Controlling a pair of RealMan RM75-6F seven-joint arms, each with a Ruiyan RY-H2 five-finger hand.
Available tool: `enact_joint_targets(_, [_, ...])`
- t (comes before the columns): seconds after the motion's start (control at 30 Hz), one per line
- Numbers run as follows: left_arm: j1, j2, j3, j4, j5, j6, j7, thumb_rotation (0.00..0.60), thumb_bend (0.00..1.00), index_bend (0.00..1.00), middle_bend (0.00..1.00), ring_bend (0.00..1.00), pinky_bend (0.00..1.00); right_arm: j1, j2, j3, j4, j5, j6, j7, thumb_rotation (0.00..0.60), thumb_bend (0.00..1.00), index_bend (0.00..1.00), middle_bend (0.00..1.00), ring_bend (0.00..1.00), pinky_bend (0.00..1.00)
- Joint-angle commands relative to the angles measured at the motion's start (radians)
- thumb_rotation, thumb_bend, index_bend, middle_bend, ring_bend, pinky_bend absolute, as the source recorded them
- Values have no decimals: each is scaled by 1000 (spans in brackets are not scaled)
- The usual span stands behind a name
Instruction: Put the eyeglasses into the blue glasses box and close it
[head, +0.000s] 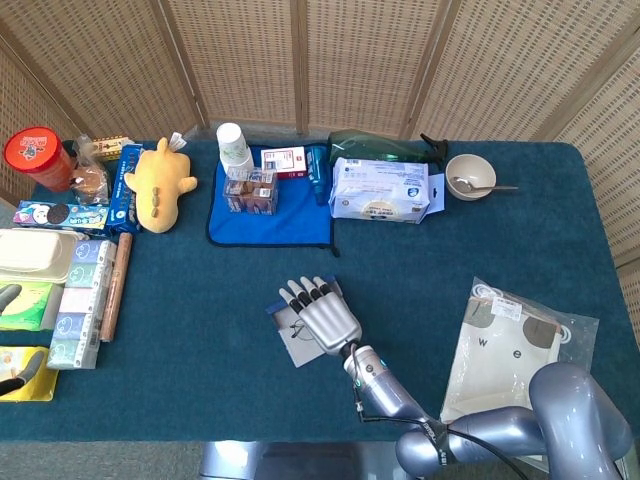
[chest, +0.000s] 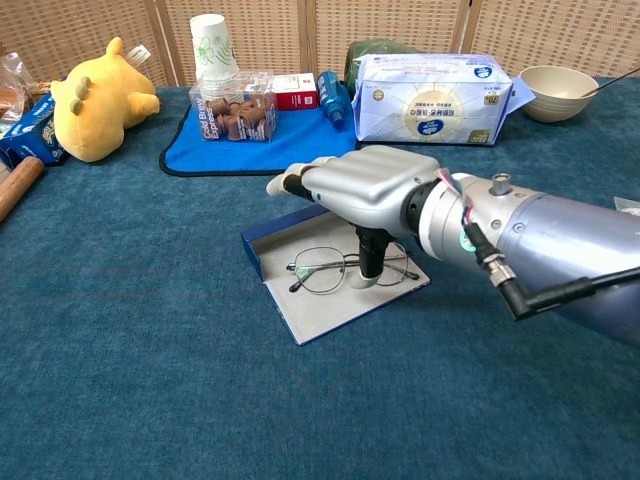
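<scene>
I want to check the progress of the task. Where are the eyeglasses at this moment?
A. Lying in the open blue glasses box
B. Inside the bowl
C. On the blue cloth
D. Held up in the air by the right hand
A: the eyeglasses lie flat in the open blue glasses box, under the right hand.
</scene>
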Motion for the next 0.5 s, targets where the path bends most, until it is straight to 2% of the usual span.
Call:
enact_joint_targets(0.03, [1, 0, 0, 1, 2, 2, -2, 600, 295, 57, 104, 0, 0, -9, -18, -7, 48, -51, -18, 45, 600, 151, 0, 0, 0, 133])
enact_joint_targets(0.5, [9, 3, 1, 2, 2, 10, -7, 600, 296, 49, 104, 0, 1, -18, -47, 2, 218, -165, -118, 196, 600, 127, 0, 0, 0, 121])
